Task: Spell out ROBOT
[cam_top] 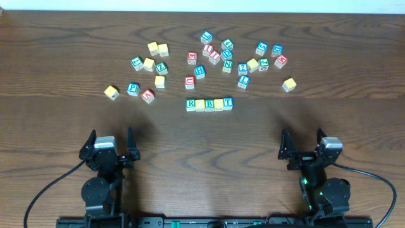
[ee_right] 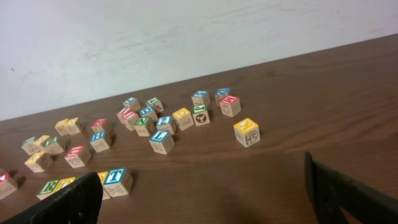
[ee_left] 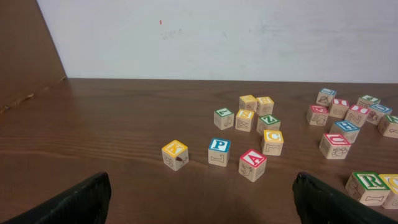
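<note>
block row [cam_top: 209, 104] reads r, b, t, perhaps more; left gripper [cam_top: 111, 139] and right gripper [cam_top: 302, 140] sit spread wide.

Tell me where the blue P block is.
Overhead view, left side: the blue P block sits between a yellow block and a red A block.

On the table [cam_top: 63, 126] a row of five blocks [cam_top: 209, 104] lies near the middle, side by side and touching; the R block [cam_top: 191, 104] is its left end and the T block [cam_top: 228, 102] its right end; the other blocks lie scattered behind the row; at the left rear, the P block [cam_top: 132, 88] sits between a lone block [cam_top: 111, 92] on its left and the A block [cam_top: 148, 95] on its right; the U block [cam_top: 189, 82] lies just behind the R block, apart from it; the L block [cam_top: 243, 81] lies behind and right of the T block; a single block [cam_top: 289, 84] lies apart, farthest right.
</note>
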